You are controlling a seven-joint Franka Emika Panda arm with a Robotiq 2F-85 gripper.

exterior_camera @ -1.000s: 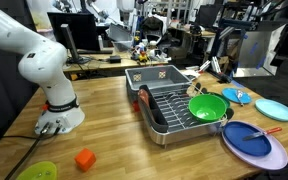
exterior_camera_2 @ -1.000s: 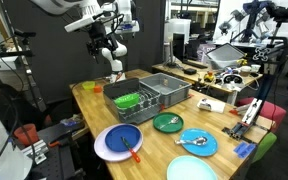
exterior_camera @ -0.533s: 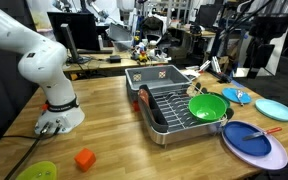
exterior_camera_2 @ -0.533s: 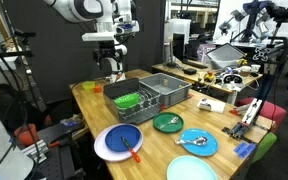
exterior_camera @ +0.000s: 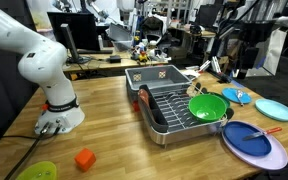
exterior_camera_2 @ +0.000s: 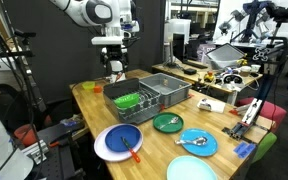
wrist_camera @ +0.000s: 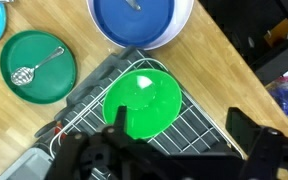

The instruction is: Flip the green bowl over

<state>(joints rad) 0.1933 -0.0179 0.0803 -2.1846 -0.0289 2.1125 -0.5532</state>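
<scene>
**Exterior view, arm-base side.** Locate the green bowl (exterior_camera: pixel 207 107) in the dish rack (exterior_camera: pixel 169 108), toward the rack's 3 o'clock end. Mouth up and slightly tipped, propped that way by the rack wires. Note the blue plate (exterior_camera: pixel 249 138) at 4 o'clock from the bowl, close by but apart from it. Gripper high at the upper right in this frame.

**Exterior view, plate side.** Find the gripper (exterior_camera_2: pixel 114 69) hanging at 11 o'clock from the rack, high above the table (exterior_camera_2: pixel 84 97) and touching nothing. Read the bowl as a green patch inside the rack's nearer compartment. Finger spacing not readable here (too small).

**Wrist view.** Looking straight down on the bowl, near frame centre, mouth up on the wires. Fingers (wrist_camera: pixel 252 150) spread wide at 5 and 7 o'clock, holding nothing. Dark green plate (wrist_camera: pixel 39 65) at 10 o'clock, outside the rack.

**Assessment.** Treat the high, spread hover as an approach posture, set to straddle the rim. Flip not yet begun. Descend to the rim, pinch, lift clear of the wires, then roll the wrist. Expect smooth plastic to slip under a light pinch, and guard against the rim snagging on the wires.
</scene>
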